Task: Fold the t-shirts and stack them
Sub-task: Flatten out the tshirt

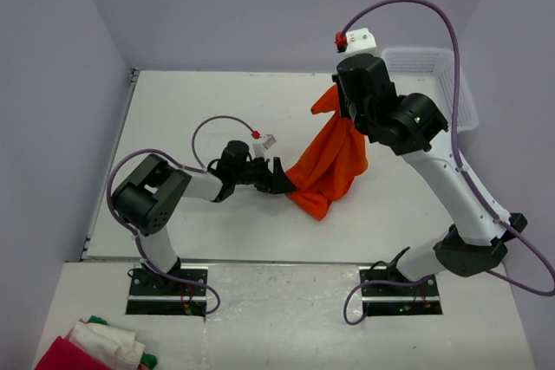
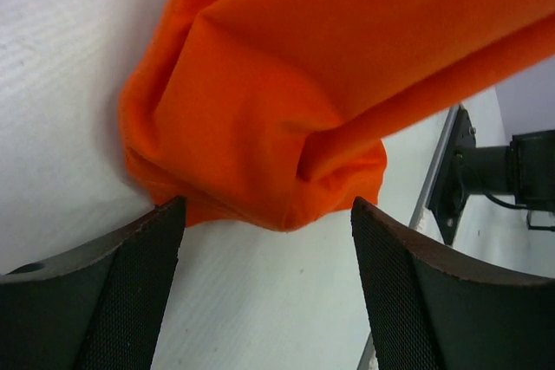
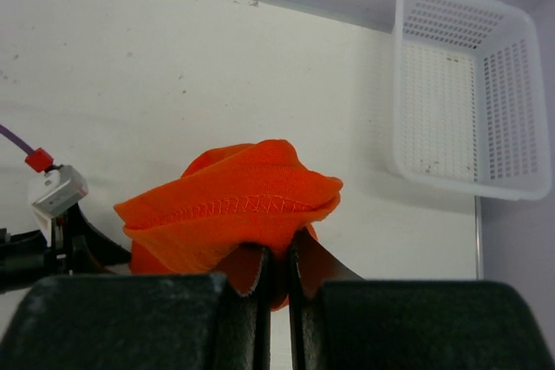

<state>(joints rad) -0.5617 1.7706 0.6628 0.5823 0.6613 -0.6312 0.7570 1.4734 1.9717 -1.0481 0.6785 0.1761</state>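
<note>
- My right gripper [image 3: 276,259] is clamped shut on a bunched fold of the orange t-shirt [image 3: 232,204]. A stitched hem runs across the cloth just above my fingertips.
- In the overhead view the wrist housing covers this gripper's fingers, so the pinch itself shows only from the wrist camera.
- The t-shirt hangs from that pinch and slopes down to the counter [image 1: 191,110]. Its lowest bunch rests there, directly ahead of my left gripper [image 1: 279,178].
- My left gripper stands wide open, low over the counter, with nothing between its jaws. The cloth lump sits just beyond the two fingertips. One corner comes right up to the left-hand fingertip, and I cannot tell whether it touches.
- The t-shirt is so crumpled that I cannot make out sleeves, collar or front from back. The left wrist view cuts the cloth off at its top and right edges.
- A white mesh basket [image 3: 460,67] sits on the counter, beyond and to the right of my right gripper, well apart from the cloth. From overhead, my right arm hides part of it.
- A red, white and green cloth pile [image 1: 95,348] lies far behind my left gripper, beside that arm's base. It is cut off by the bottom edge, so its extent is unclear.
</note>
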